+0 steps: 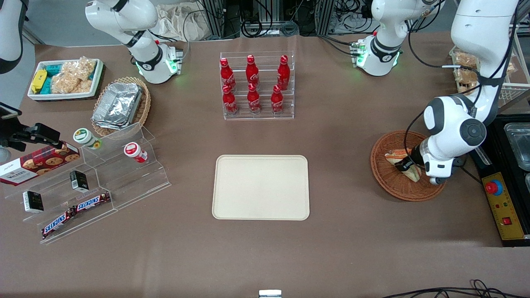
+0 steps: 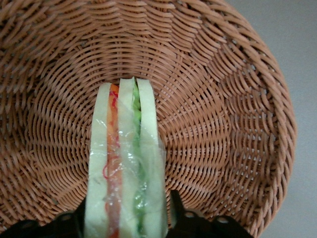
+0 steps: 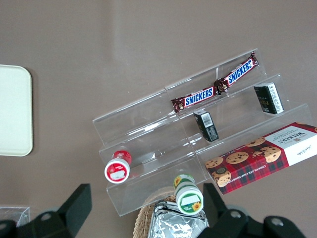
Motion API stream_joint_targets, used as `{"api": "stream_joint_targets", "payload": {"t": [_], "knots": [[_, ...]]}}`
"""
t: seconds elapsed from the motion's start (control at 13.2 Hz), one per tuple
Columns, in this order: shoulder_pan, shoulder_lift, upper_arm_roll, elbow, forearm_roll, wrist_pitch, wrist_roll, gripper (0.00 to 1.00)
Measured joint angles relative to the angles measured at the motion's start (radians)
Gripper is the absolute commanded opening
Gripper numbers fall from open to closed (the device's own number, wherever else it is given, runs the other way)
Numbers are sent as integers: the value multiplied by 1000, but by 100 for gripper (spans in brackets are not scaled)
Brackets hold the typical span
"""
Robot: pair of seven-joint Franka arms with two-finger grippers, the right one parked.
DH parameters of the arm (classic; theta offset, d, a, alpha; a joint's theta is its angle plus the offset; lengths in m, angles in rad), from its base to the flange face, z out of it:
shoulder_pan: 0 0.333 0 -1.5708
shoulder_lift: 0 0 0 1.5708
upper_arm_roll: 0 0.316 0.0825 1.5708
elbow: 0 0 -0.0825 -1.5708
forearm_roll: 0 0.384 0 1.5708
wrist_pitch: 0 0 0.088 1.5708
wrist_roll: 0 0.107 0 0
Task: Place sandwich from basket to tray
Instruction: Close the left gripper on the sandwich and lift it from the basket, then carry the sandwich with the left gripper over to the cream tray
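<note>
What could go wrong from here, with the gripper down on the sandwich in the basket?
The gripper straddles the sandwich in the basket, a finger at each bread face.
1. The clear wrap looks slick and loose, so the wedge could slip as it lifts.
2. The bread is soft; a hard squeeze may crush the layers.
3. The tray lies a long carry toward the parked arm's end; a weak hold may drop it short.

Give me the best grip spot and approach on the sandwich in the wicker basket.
Grip across the two outer bread faces at the middle of the sandwich, coming down from above. It stands on edge in the basket with its layers facing up, so the flat faces suit the gripper, which already straddles the middle.
</note>
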Motion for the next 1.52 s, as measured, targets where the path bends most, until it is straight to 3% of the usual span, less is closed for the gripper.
{"api": "stream_joint_targets", "payload": {"t": [0.23, 0.38, 0.53, 0.68, 1.06, 1.29, 1.52], "knots": [[0, -20, -1, 27, 1, -64, 67, 0], [-1, -73, -10, 116, 1, -250, 95, 0], [-3, -123, -61, 248, 1, -449, 99, 0], [-11, -145, -146, 339, 1, -527, 96, 0], [-23, -95, -409, 354, 16, -409, -57, 0], [-39, 23, -534, 364, 114, -295, -99, 0], [-138, 198, -553, 439, 246, -225, -120, 0]]}}
